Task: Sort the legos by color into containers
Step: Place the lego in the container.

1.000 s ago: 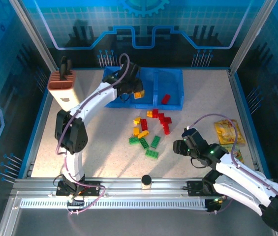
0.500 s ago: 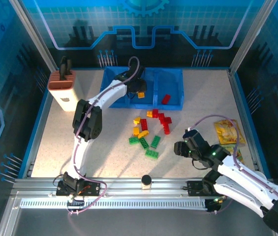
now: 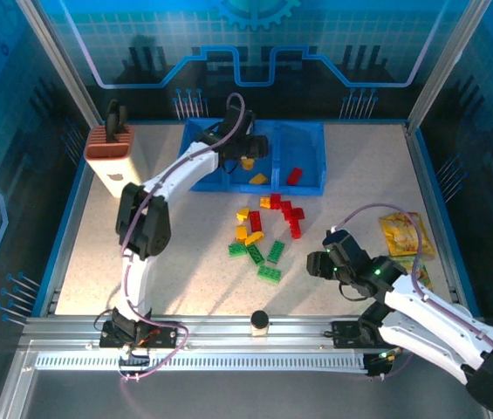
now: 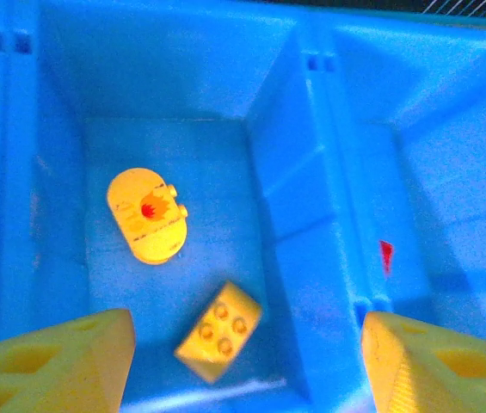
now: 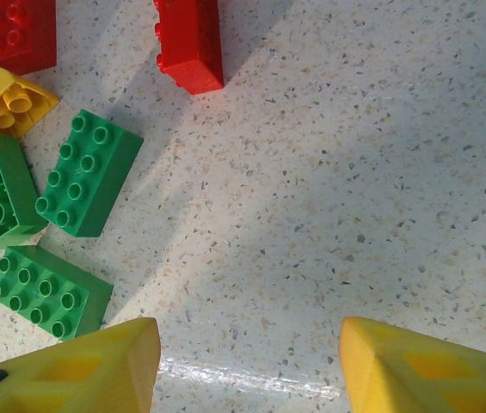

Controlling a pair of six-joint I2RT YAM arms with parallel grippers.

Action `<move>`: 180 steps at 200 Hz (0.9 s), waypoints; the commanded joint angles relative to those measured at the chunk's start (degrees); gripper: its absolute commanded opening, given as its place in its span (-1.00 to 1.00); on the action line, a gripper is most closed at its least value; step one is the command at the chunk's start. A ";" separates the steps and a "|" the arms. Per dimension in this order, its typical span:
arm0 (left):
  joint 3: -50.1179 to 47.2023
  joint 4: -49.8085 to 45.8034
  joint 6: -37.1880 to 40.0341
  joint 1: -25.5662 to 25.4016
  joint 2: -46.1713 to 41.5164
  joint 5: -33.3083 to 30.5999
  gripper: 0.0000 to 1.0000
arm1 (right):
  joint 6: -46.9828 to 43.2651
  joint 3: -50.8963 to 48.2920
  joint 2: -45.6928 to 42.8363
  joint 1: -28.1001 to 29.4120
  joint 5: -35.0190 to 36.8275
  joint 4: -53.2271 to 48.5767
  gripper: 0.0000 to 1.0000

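The translucent blue tray of containers (image 3: 309, 131) stands at the back of the table. My left gripper (image 3: 253, 147) hovers over its middle bin, open, with nothing between its fingers (image 4: 53, 361). Below it on the bin floor lie a yellow lego brick (image 4: 218, 331) and a rounded yellow piece (image 4: 148, 213). A red lego (image 3: 294, 175) lies in the right bin. Red, yellow and green legos (image 3: 263, 231) are scattered on the table in front of the tray. My right gripper (image 3: 320, 262) is open just right of that pile, over bare table, near green bricks (image 5: 88, 172).
A brown-and-white block with black handles (image 3: 111, 153) stands at the back left. Yellow snack packets (image 3: 406, 234) lie at the right. A small black cylinder (image 3: 259, 321) sits at the near edge. The divider wall (image 4: 311, 172) separates the middle and right bins.
My left gripper has moved right over the middle bin and opened, and the yellow brick it carried now lies on the bin floor. The right arm has stayed still.
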 commanded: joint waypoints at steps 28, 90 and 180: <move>-12.91 -6.26 -0.99 -4.60 -13.15 -5.07 0.42 | 1.22 -0.19 3.57 1.84 -0.88 4.35 0.17; -31.26 -6.98 -9.09 -6.66 -19.43 -0.98 0.34 | 1.72 0.13 8.60 3.70 -0.90 8.26 0.18; -36.37 -7.29 -12.49 -9.04 -14.14 1.62 0.24 | 2.75 -0.66 7.19 5.05 0.58 7.25 0.18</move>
